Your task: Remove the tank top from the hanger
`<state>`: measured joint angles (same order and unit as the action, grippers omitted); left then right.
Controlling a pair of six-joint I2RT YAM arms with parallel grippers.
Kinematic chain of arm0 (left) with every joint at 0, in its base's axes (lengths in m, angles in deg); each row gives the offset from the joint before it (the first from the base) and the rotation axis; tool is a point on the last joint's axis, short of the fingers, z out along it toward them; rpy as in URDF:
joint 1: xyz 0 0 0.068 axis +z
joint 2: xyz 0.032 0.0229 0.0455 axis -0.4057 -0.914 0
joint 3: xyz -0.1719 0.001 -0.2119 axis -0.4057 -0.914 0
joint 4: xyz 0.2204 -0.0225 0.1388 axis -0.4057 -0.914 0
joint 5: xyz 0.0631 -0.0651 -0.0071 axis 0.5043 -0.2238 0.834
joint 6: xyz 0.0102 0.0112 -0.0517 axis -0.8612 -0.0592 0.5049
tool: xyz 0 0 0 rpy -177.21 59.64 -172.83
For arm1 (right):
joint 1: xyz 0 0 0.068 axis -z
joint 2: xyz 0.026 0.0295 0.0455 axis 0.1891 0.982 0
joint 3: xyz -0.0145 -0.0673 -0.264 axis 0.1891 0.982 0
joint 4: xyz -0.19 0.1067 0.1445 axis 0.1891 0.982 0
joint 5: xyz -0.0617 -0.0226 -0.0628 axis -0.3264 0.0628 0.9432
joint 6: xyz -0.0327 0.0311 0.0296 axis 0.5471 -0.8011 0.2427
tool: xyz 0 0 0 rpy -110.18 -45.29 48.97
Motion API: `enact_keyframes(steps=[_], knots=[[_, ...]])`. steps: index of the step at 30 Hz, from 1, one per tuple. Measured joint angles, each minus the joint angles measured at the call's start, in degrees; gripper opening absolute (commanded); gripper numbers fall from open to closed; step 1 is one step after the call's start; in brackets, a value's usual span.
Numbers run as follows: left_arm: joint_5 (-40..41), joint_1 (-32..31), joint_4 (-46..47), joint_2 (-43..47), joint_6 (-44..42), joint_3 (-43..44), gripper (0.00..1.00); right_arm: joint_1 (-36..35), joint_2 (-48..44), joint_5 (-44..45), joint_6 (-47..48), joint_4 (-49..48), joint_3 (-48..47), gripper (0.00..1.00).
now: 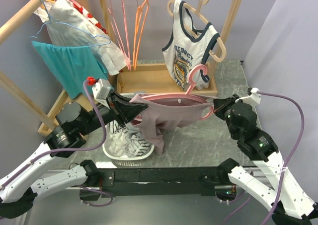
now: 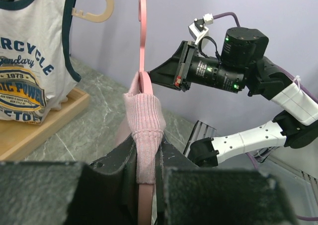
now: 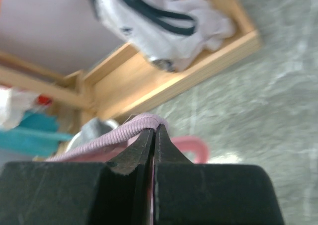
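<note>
Right wrist view shows the right gripper (image 3: 154, 129) pinched shut on the ribbed tank top (image 3: 119, 133) strap at one end of the pink hanger (image 3: 193, 147), whose other end the left gripper (image 2: 147, 148) clamps, so the strap-removal step seems in hand and next likely calls for drawing that strap off the hanger's tip.

The light is bright and soft, with faint shadows on the table (image 1: 208, 140). In the right wrist view, everything behind the right claw (image 3: 154, 133) looks blurry.

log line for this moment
left gripper: shut on pink hanger | right gripper: shut on tank top strap | status: not yet off
</note>
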<state>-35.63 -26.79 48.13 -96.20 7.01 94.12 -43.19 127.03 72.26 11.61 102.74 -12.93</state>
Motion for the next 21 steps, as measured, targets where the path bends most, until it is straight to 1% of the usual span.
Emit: enact_keyframes(steps=[3, 6, 12, 21], knots=[[0.09, -0.11, -0.74, 0.11, -0.31, 0.07, 0.01, 4.37, 1.05, -1.46, 1.18, 0.79, 0.15, 0.00], [0.24, -0.11, -1.79, 0.35, -0.37, 0.09, 0.01, 7.19, 3.04, -5.07, 1.90, 0.70, 1.68, 0.00], [2.10, -0.11, -3.91, 1.16, -0.61, 0.09, 0.01, 8.09, 6.43, -11.80, 2.05, 0.96, 6.56, 0.00], [5.09, -0.37, -6.34, 2.95, -1.92, 0.09, 0.01, 10.12, 7.98, -15.98, 2.05, 0.55, 10.01, 0.00]])
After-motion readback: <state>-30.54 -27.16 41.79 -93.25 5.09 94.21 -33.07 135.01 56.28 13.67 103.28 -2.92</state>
